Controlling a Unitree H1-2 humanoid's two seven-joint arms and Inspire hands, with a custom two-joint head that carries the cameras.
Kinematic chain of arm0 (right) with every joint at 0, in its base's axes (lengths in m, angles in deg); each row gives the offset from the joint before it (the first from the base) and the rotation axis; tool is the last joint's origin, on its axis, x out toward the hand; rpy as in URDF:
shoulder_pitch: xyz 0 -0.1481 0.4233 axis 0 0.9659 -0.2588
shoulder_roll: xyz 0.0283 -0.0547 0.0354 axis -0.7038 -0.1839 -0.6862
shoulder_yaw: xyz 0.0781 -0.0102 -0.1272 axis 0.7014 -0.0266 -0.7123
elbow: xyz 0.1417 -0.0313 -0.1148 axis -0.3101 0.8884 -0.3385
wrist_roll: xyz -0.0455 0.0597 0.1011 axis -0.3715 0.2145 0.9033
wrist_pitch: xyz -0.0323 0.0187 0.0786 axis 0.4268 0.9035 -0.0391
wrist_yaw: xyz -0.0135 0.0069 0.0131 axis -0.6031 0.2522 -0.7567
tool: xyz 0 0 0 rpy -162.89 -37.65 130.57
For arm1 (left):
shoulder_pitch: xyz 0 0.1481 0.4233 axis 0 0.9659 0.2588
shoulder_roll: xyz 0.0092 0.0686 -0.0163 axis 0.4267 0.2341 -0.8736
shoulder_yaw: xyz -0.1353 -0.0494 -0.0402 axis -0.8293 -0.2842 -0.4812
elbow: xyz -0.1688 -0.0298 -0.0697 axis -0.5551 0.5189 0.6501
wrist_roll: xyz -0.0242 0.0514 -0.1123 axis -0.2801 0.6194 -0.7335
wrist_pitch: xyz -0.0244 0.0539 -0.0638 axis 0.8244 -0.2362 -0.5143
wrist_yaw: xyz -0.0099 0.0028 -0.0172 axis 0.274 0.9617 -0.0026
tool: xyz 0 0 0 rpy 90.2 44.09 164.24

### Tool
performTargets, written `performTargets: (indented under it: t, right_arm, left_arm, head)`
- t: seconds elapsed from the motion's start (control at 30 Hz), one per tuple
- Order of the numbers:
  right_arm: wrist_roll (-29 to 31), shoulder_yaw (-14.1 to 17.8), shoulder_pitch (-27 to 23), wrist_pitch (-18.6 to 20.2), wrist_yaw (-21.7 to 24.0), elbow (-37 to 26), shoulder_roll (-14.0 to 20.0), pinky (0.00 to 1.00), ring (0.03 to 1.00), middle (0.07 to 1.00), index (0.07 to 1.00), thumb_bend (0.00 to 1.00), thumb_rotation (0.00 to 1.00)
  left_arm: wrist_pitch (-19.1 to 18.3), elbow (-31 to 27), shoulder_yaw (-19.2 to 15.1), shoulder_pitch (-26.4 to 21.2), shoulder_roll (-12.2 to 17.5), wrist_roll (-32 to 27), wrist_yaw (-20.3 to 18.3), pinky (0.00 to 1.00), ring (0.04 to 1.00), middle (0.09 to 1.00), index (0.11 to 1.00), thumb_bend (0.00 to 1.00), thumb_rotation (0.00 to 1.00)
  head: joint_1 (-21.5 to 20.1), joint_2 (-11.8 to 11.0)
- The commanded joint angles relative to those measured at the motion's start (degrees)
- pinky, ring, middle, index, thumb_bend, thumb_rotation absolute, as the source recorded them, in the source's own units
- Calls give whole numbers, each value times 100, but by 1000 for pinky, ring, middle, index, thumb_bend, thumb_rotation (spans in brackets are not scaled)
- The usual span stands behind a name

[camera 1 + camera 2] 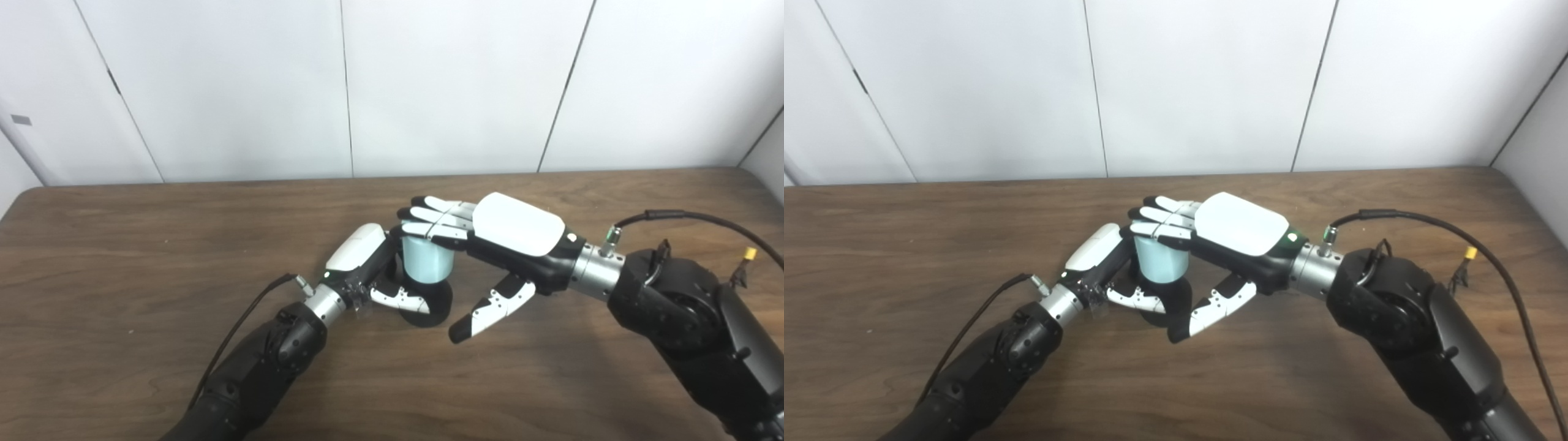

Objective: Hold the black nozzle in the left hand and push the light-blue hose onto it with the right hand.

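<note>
The black nozzle (432,306) stands upright on the table, its round base showing under my left hand's thumb. My left hand (361,262) is shut on the nozzle from the left, its thumb crossing in front. The light-blue hose (429,263), a short pale cylinder, sits upright on top of the nozzle. My right hand (509,236) comes in from the right with its fingers (436,222) laid flat over the hose's top. Its thumb (490,309) hangs down to the right, apart from the hose. How far the nozzle reaches into the hose is hidden.
The brown wooden table (122,245) runs to a white panelled wall at the back. A black cable (692,215) loops from my right wrist, and another cable (245,318) trails beside my left forearm.
</note>
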Motion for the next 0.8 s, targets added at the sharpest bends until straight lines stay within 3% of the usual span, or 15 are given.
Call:
performTargets:
  t: [0.0,0.43,0.77]
  right_arm:
    - [-153,-382,120,-118,528,68,210,899,967,925,880,834,953]
    - [-497,-506,176,22,499,91,270,924,974,939,900,809,951]
    - [-677,-549,520,546,749,-89,431,940,1000,1000,993,832,891]
  left_arm:
    - [-508,516,341,945,78,420,-493,368,417,483,498,504,0]
    - [-379,610,330,950,104,403,-450,358,410,481,504,503,0]
    - [-575,372,314,979,211,436,-557,359,408,478,506,503,0]
  head:
    - [-9,1]
    - [-46,4]
    - [-15,61]
